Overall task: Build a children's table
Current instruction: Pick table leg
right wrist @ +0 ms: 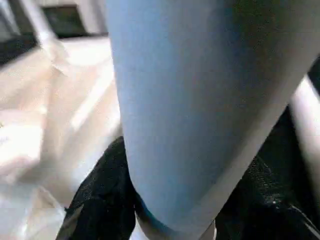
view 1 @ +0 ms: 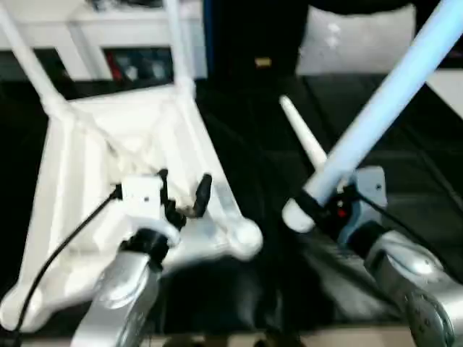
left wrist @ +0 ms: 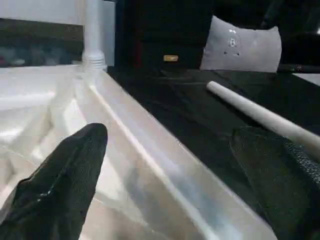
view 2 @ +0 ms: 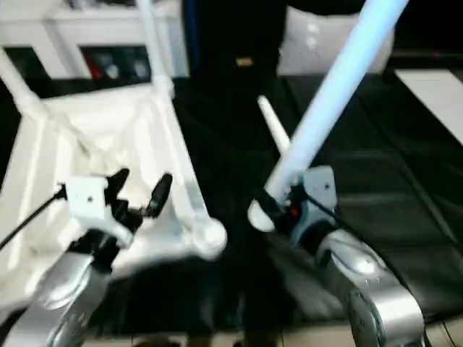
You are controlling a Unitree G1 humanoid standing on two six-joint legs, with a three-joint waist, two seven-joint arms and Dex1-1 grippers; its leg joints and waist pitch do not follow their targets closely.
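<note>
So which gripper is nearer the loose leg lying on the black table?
Right. The right gripper, shut on another leg, sits beside the loose leg; the left gripper hovers over the tabletop.

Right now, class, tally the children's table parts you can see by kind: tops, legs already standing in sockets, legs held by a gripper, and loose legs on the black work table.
Table top, upside down: 1
Fitted legs: 2
Held leg, in the right gripper: 1
Loose leg on the work table: 1
Total: 5
</note>
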